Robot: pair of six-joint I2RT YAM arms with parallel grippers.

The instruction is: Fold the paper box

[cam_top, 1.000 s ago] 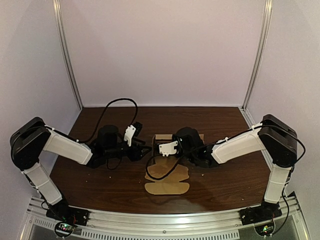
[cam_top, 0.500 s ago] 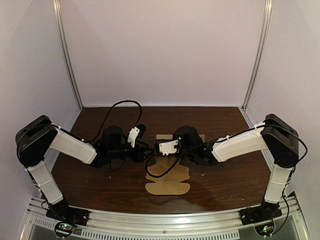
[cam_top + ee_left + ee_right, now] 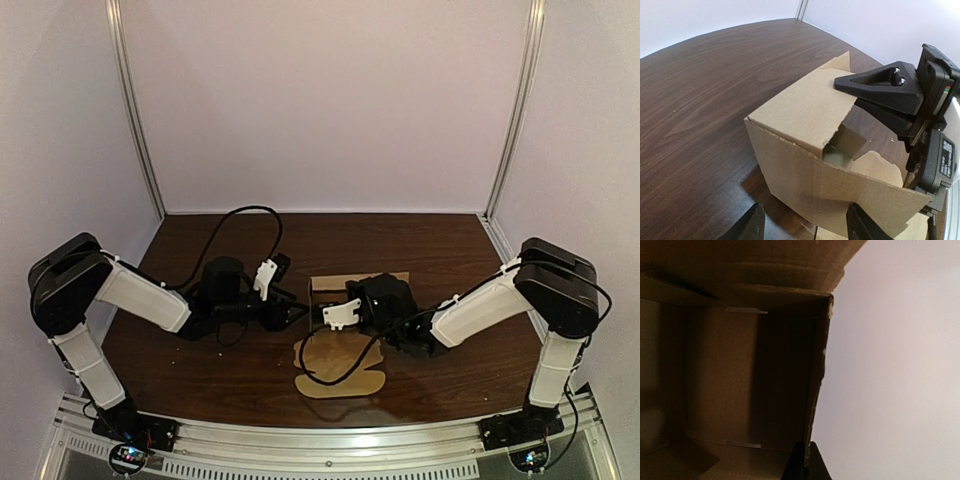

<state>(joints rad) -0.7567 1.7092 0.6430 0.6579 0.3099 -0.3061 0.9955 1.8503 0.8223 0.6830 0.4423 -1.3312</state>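
Fingers of the left gripper [image 3: 807, 227] are cropped below; the paper box [image 3: 805, 145] partly hides the right gripper [image 3: 804, 462].

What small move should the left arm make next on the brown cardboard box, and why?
Probably ease the left gripper forward until its open fingers touch the near wall of the brown cardboard box. It hangs open short of that wall, while the right gripper seems to pinch a wall edge on the opposite side, and the top flap sits partly closed, so bracing looks useful.

Two arms angled inward, left claw [image 3: 297, 312] beside paper box [image 3: 338, 358], right claw [image 3: 330, 304] at it, dark table [image 3: 450, 380]
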